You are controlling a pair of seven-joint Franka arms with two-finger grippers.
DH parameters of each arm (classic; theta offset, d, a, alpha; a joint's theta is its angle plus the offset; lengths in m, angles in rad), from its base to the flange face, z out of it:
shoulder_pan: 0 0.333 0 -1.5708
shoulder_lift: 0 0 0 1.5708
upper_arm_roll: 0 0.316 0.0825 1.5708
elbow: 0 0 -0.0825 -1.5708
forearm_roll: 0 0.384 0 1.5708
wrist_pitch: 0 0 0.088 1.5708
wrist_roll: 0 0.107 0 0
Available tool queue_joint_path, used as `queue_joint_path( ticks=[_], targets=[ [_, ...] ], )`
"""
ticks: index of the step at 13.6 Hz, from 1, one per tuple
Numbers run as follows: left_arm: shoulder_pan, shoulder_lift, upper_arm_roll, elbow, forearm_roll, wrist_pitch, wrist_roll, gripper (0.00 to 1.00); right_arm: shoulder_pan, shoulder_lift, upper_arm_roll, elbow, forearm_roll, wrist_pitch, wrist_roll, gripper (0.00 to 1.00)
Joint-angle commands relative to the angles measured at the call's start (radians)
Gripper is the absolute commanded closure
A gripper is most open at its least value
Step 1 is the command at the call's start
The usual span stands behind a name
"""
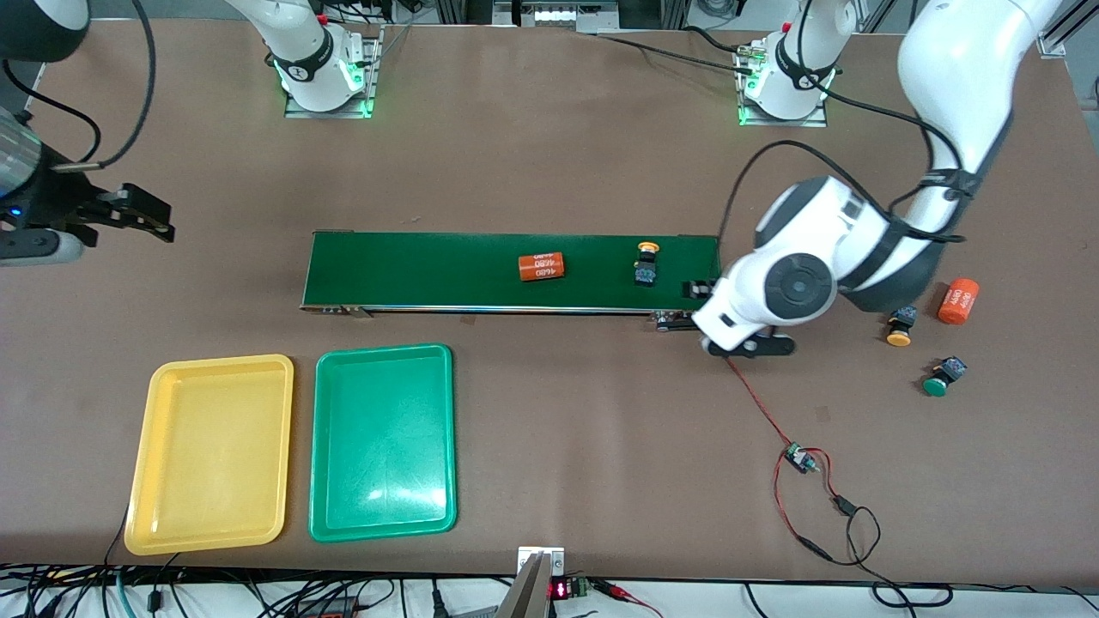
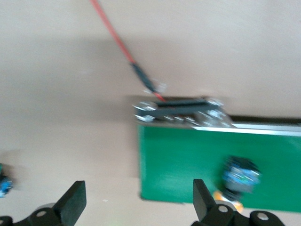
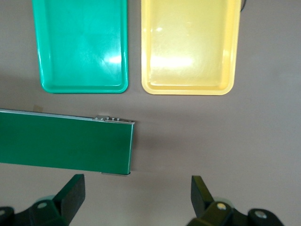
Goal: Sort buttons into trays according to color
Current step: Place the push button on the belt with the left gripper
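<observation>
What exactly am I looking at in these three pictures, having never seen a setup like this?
Two white robot arms stand at a brown table. One picture looks down from across the table; the other two come from cameras on each arm's wrist.

A dark green conveyor belt carries an orange cylinder and a yellow button. A second yellow button, a green button and another cylinder lie on the table at the left arm's end. The yellow tray and green tray lie nearer the front camera.

The left end effector hangs open over the belt's end, holding nothing. The right end effector waits open over the table past the belt's other end.
</observation>
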Motion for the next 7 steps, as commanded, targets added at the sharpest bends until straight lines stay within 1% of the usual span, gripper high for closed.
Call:
queue_joint_path(
  ticks=[1, 3, 5, 6, 7],
  targets=[
    [0.072, 0.037, 0.007, 0.009, 0.028, -0.019, 0.078, 0.0, 0.03, 0.016, 0.002, -0.002, 0.004, -0.011, 0.02, 0.0],
    [0.074, 0.037, 0.088, 0.011, 0.098, -0.017, 0.239, 0.0, 0.037, 0.021, 0.002, -0.002, 0.002, -0.011, 0.019, 0.0],
    [0.075, 0.046, 0.148, 0.012, 0.192, -0.008, 0.4, 0.0, 0.037, 0.021, 0.002, 0.0, 0.004, -0.009, 0.02, 0.0],
    [0.077, 0.051, 0.164, 0.012, 0.258, -0.002, 0.46, 0.0, 0.037, 0.022, 0.002, 0.0, 0.004, -0.009, 0.019, 0.0],
    [0.083, 0.056, 0.176, 0.012, 0.355, 0.044, 0.527, 0.0, 0.037, 0.024, 0.002, 0.0, 0.004, -0.006, 0.019, 0.0]
  ],
)
